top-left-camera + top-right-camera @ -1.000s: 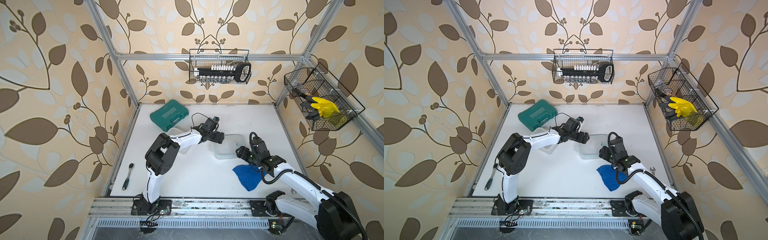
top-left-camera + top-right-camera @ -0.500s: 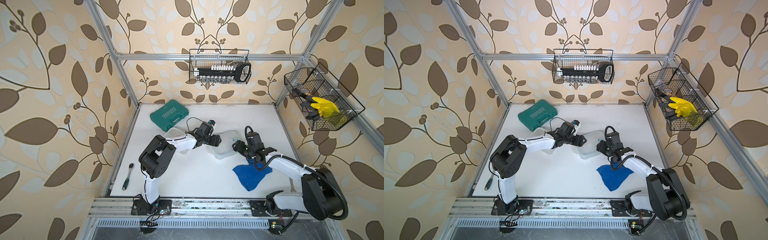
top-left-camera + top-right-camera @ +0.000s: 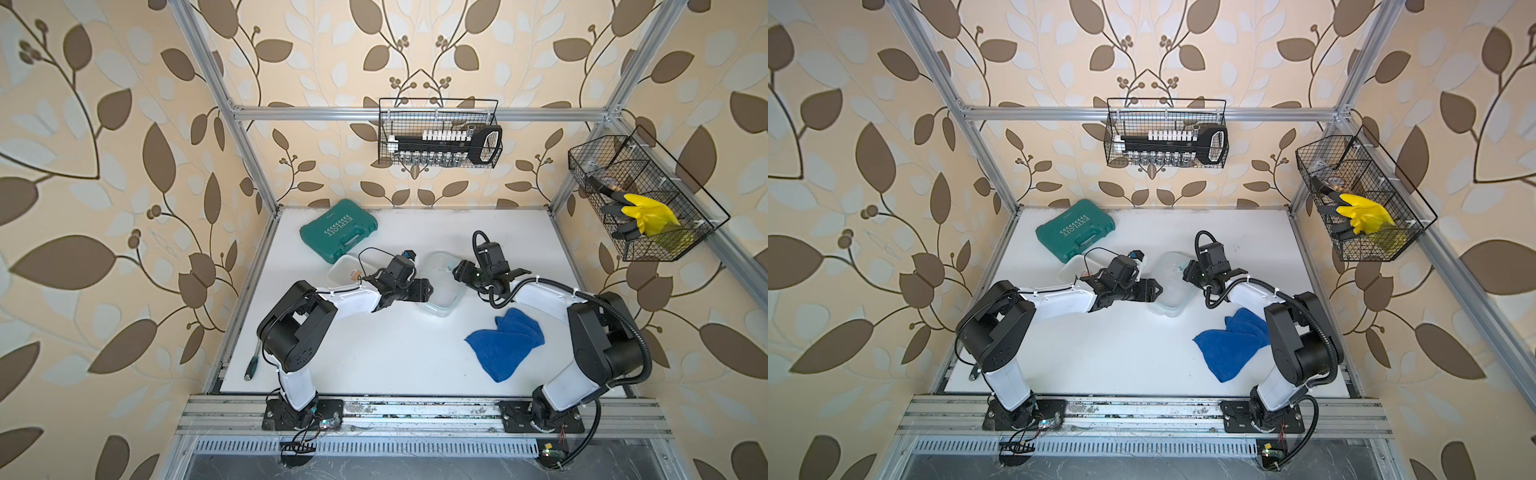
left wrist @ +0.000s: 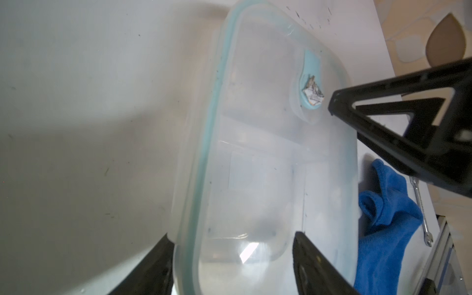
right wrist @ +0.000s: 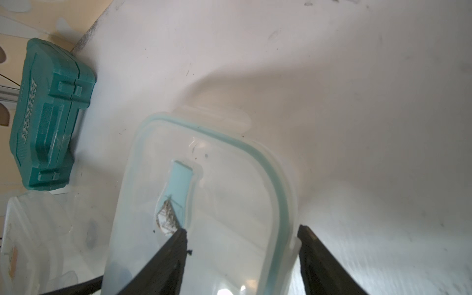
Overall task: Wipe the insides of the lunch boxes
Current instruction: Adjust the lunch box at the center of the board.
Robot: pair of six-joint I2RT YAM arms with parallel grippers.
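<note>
Lidded lunch box (image 3: 444,284) set mid-table (image 3: 395,357), left gripper (image 4: 232,236) jaws held apart astride one end, right gripper (image 5: 242,229) jaws held apart astride the opposite rim, second lunch box (image 3: 343,268) seen just beside green case (image 3: 338,230).

Green tool case (image 3: 338,230) lies flat and closed at the back left of the white table (image 3: 374,357), lettering facing up. On the back rail hangs a wire basket (image 3: 438,133) holding a row of sockets (image 3: 444,135) on a black-handled rack. A second wire basket (image 3: 648,195) hangs on the right side with a yellow glove (image 3: 648,214) in it. A long tool (image 3: 252,368) lies along the table's left edge, maybe a screwdriver, too small to call.
</note>
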